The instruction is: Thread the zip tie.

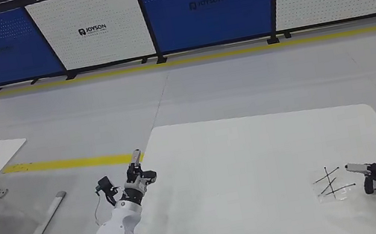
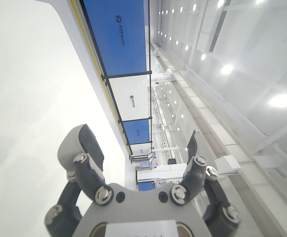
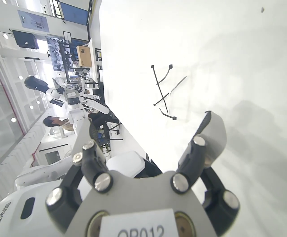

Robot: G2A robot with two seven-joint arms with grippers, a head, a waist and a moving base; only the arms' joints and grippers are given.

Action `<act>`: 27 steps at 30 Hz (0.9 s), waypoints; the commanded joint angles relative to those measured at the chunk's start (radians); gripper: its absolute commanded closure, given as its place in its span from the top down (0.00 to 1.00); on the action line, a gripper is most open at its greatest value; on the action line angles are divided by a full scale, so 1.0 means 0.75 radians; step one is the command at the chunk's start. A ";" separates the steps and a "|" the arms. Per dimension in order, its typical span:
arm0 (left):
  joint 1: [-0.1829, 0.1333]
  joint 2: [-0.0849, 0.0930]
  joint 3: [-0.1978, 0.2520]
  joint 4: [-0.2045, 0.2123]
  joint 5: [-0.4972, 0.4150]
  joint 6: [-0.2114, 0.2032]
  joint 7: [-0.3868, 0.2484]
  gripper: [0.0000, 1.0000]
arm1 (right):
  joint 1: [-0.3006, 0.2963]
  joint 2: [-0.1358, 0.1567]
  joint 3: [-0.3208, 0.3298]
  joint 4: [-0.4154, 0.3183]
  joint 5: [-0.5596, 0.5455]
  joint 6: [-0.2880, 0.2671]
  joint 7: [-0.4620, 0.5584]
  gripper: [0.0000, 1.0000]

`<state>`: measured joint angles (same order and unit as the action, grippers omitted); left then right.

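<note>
Tabletop, white and broad; at its left edge the left hand, fingers spread wide, holding nothing; near the right front corner black zip ties, perhaps four, lie flat and crossed in a loose heap, touching one another; just beside them the right hand, likewise spread wide, nothing between its fingers.

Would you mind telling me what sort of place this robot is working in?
Likely a robotics test hall: blue and white perforated partition panels fence the floor, a yellow floor line marks it, and another robot stands farther back.
</note>
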<state>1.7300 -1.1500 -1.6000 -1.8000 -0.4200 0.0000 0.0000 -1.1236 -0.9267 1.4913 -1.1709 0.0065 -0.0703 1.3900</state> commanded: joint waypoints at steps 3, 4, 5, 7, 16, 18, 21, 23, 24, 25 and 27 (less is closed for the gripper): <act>0.000 0.000 0.000 0.000 0.000 0.000 0.000 1.00 | -0.008 0.000 -0.022 -0.024 -0.033 -0.014 -0.013 1.00; 0.000 0.000 0.000 0.000 0.000 0.000 0.000 1.00 | -0.007 0.000 -0.032 -0.027 -0.030 -0.013 -0.005 1.00; 0.000 0.000 0.000 0.000 0.000 0.000 0.000 1.00 | 0.001 0.000 -0.050 -0.025 -0.018 -0.018 0.000 1.00; 0.000 0.000 0.000 0.000 0.000 0.000 0.000 1.00 | 0.019 0.003 -0.071 -0.006 -0.005 -0.019 0.000 1.00; 0.000 0.000 0.000 0.000 0.000 0.000 0.000 1.00 | 0.045 0.007 -0.102 0.020 -0.009 -0.003 0.000 1.00; 0.000 0.000 0.000 0.000 0.000 0.000 0.000 1.00 | 0.045 0.007 -0.102 0.020 -0.009 -0.003 0.000 1.00; 0.000 0.000 0.000 0.000 0.000 0.000 0.000 1.00 | 0.027 0.006 -0.105 0.017 0.002 -0.019 -0.031 1.00; 0.000 0.000 0.000 0.000 0.000 0.000 0.000 1.00 | 0.016 0.010 -0.108 0.007 -0.012 -0.028 -0.038 1.00; 0.000 0.000 0.000 0.000 0.000 0.000 0.000 1.00 | 0.014 0.011 -0.107 0.004 -0.013 -0.028 -0.043 1.00; 0.000 0.000 0.000 0.000 0.000 0.000 0.000 1.00 | 0.011 0.012 -0.108 0.001 -0.015 -0.027 -0.048 1.00; 0.000 0.000 0.000 0.000 0.000 0.000 0.000 1.00 | 0.004 0.014 -0.108 -0.003 -0.013 -0.027 -0.054 1.00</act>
<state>1.7300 -1.1500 -1.6000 -1.8000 -0.4200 0.0000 0.0000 -1.1185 -0.9170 1.4101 -1.1720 -0.0045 -0.0913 1.3519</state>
